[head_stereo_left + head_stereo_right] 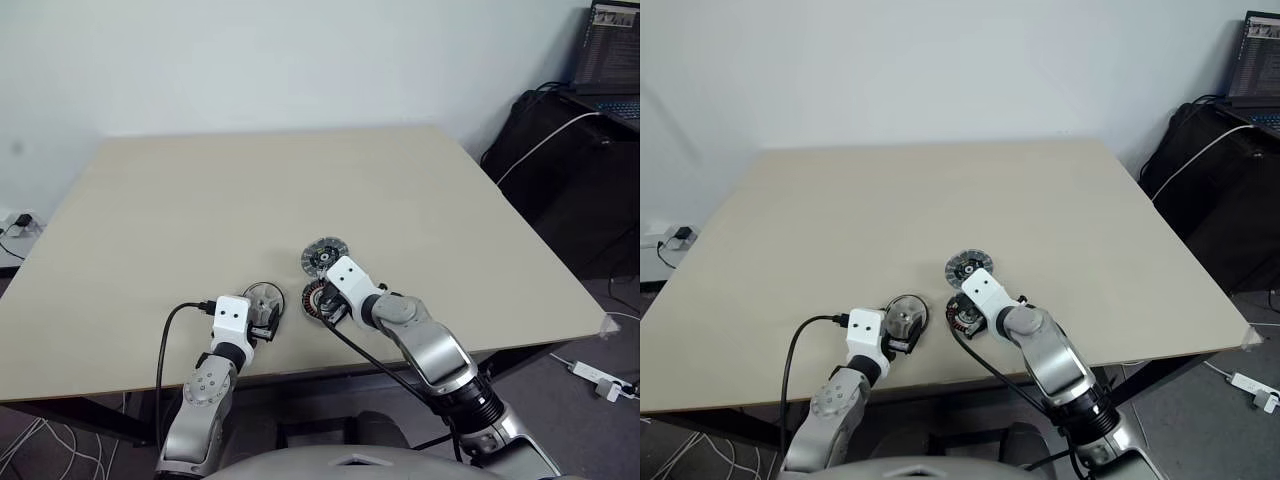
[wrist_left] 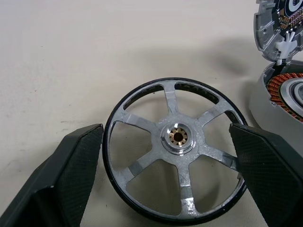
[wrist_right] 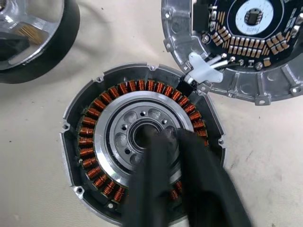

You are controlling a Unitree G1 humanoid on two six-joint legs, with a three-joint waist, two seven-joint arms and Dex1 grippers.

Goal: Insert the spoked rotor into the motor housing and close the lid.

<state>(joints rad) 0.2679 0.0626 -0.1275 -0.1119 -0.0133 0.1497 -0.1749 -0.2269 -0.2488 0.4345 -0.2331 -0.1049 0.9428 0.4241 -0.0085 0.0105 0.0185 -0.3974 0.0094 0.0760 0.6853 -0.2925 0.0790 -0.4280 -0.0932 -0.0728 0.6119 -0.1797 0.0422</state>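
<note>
Rotor (image 2: 176,176) lies flat on the table (image 1: 200,200) near its front edge, the thing closest to the robot, between the fingers of the left gripper (image 2: 165,165). That gripper is spread wide, one pad on each side of the dark rim. The pad (image 2: 262,161) toward the housing looks to be at the rim or just short of it, the other a little off; nothing is pinched yet.

Just beside the rotor, toward the robot's right, sits the housing (image 3: 142,146), copper windings up and its grey centre bare, so the rotor is not yet in. The right gripper (image 3: 173,142) points down onto that centre. Its two fingers are nearly together, with a narrow gap at the tips, and appear to rest on or just over the hub bore; they hold nothing I can make out.

Farther back, touching the housing by a small white tab, lies the lid (image 3: 241,42), open and with its circuit side up.

Risks, as I judge them: the rim is thin and round, so a grip that closes off-centre could squirt the rotor sideways into the housing or tip it on edge. The right fingers stand where the rotor must go and would block it unless they move off. Pressing there could also shift the housing and drag the tethered lid with it.
</note>
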